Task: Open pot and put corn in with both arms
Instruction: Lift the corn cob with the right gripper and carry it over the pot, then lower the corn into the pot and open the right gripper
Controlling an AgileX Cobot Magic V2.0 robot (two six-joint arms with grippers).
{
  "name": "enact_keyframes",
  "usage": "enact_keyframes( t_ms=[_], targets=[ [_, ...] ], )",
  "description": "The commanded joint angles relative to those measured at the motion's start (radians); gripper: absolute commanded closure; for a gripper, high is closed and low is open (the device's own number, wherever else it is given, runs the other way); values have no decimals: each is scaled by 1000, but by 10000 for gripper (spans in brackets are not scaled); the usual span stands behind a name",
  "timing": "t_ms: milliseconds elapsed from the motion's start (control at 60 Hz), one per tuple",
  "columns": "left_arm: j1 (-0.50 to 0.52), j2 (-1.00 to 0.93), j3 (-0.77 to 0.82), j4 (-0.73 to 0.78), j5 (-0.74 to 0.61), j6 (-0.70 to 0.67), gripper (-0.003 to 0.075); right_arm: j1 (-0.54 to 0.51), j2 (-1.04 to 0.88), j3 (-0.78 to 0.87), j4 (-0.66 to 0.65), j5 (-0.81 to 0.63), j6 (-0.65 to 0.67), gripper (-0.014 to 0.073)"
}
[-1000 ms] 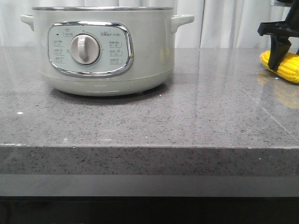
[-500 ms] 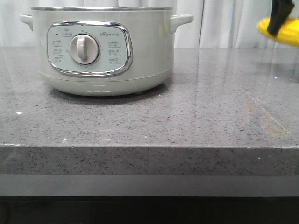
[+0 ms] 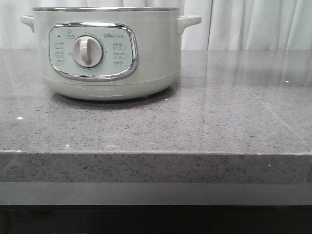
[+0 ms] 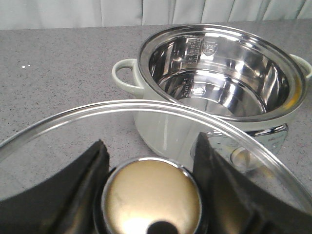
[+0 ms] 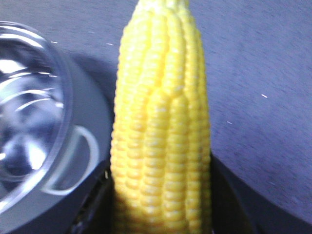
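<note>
The pale green-white pot (image 3: 109,53) stands at the back left of the counter with its dial panel facing me; no gripper and no corn show in the front view. In the left wrist view my left gripper (image 4: 151,161) is shut on the round metal knob (image 4: 152,195) of a glass lid (image 4: 58,141), held beside the pot (image 4: 127,80), whose shiny steel bowl is uncovered and has nothing in it. My right gripper (image 5: 161,195) is shut on the yellow corn (image 5: 161,97), held lengthwise above the counter next to the pot's rim and side handle (image 5: 73,161).
The grey speckled stone counter (image 3: 204,122) stretches right of the pot, with its front edge (image 3: 156,153) near me. A white curtain (image 3: 253,24) hangs behind.
My right gripper lifted the corn off the counter at the far right and rose out of the front view. The pot stayed where it was.
</note>
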Motion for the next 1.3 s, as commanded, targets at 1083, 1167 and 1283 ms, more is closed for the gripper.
enact_keyframes(
  t_ms=[1083,1167,1283],
  targets=[
    [4,-9,-41,-6,-140,-6,407,399,185,-33,25,-378,-15,309],
    [4,-9,-41,-6,-140,-6,406,399,200,-33,23,-368,-15,309],
    [4,-9,-41,-6,-140,-6,406,399,212,-33,23,-358,-15,308]
  ],
)
